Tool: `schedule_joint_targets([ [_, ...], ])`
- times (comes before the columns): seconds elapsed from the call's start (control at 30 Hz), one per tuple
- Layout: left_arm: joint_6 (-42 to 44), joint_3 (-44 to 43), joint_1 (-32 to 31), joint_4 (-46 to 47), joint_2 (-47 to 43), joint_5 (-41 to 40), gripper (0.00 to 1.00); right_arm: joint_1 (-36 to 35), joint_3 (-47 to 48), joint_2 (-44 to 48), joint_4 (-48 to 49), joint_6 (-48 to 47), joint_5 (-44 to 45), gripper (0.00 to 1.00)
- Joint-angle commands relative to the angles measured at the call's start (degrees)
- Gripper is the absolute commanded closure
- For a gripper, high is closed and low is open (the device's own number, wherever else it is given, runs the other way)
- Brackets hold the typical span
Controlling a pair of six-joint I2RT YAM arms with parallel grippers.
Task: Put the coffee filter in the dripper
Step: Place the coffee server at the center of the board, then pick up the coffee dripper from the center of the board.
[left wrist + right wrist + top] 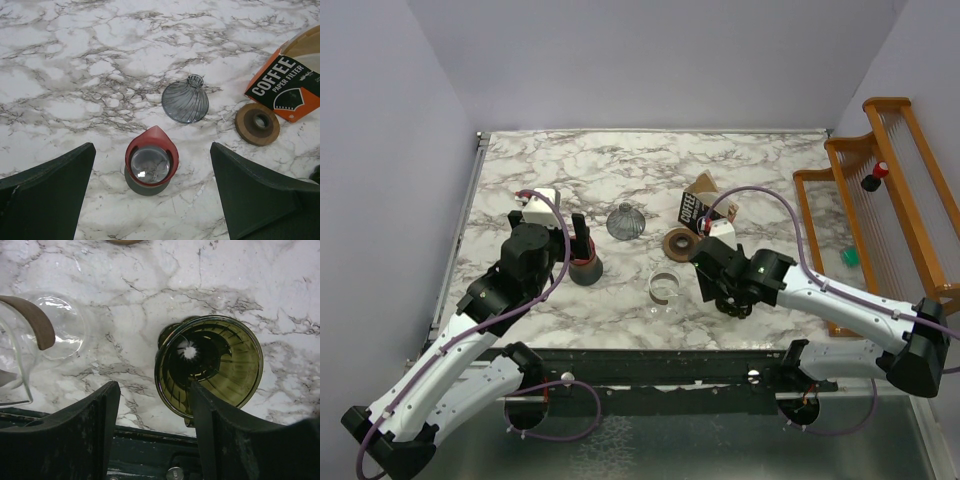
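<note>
**Left arm.** The left gripper (152,146) hangs over a dark pot with a red spouted rim (150,165). Its jaws stand wide apart and grip nothing. In the wrist view the pot lies centred between the two fingers (47,195) and clear of both.

**Right arm.** The right gripper (154,390) is low over the near edge of the marble table (570,170). Its jaws are parted with nothing clamped between them. The olive-green dripper (220,360) stands mouth up on the marble, ribbed inside. Its left rim shows in the gap and the rest lies beyond the right-hand finger (235,440). Whether that finger touches the rim cannot be told. A clear glass server (55,330) with a brown band stands just left of the dripper.

**Coffee filter.** The coffee filter cannot be picked out with certainty in any view. The orange-and-brown carton (285,90) marked "COFFEE PAPER FILTER" lies well behind the dripper, and a pale curved sheet (306,44) shows at its open end. This may be filter paper.

**Other items.**
- A flat wooden ring (257,123) lies just in front of the carton.
- A smoke-grey ribbed glass cone (186,102) stands mouth down, to the left of the ring.
- A wooden rack (880,200) stands along the right edge of the table.
</note>
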State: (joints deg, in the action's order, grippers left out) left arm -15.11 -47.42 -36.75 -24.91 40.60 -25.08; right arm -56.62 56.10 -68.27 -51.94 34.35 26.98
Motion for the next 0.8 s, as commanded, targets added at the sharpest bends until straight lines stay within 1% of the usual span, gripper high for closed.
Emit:
schedule_joint_targets([
  [0.0,0.6,0.4,0.3,0.8,-0.6,0.4,0.01,-0.2,-1.7,-0.6,-0.4,3.0,4.1,0.36],
  [0.37,0.6,0.4,0.3,0.9,-0.6,0.9,0.01,1.5,-4.1,-0.6,-0.4,5.8,5.7,0.36],
  [0.57,0.7,0.3,0.3,0.9,-0.8,1.1,0.01,6.5,-4.7,2.4,0.5,6.1,2.8,0.36],
  [0.77,0.7,0.4,0.3,0.9,-1.3,1.3,0.01,13.2,-5.6,6.4,0.0,7.1,-0.1,0.37],
])
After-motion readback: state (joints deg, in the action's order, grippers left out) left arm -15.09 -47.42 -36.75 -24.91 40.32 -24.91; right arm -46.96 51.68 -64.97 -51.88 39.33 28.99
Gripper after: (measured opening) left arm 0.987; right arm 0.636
